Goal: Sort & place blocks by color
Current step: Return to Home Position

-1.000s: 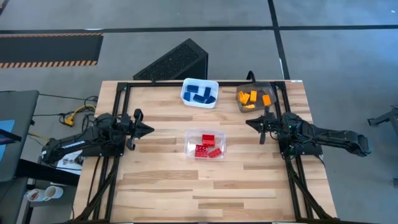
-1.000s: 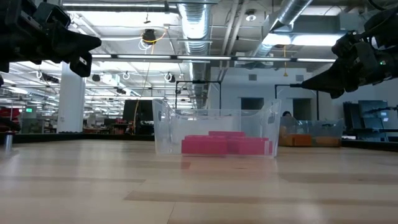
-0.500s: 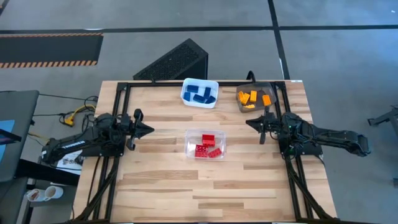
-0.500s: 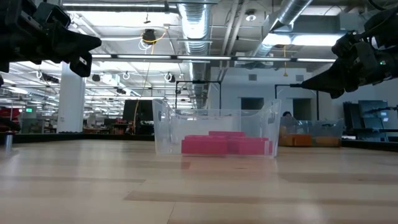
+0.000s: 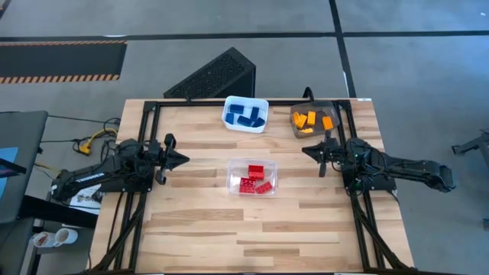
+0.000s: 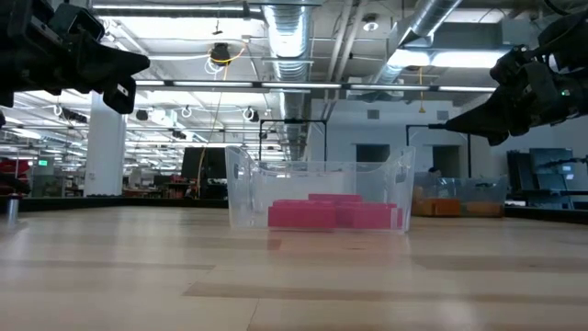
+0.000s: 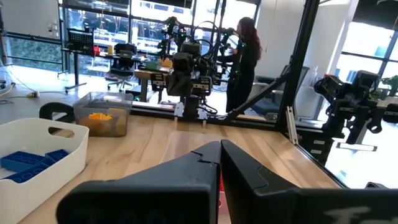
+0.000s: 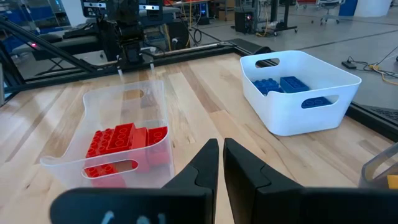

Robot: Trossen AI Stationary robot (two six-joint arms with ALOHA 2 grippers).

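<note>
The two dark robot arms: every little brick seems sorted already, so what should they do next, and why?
Nothing more, just stay at rest. Red studded bricks lie in the clear plastic bin, blue bricks in the white bin, orange bricks in the grey bin; none shows on the wooden table. The left gripper is shut and the right gripper slightly open, both empty, at either side.
</note>
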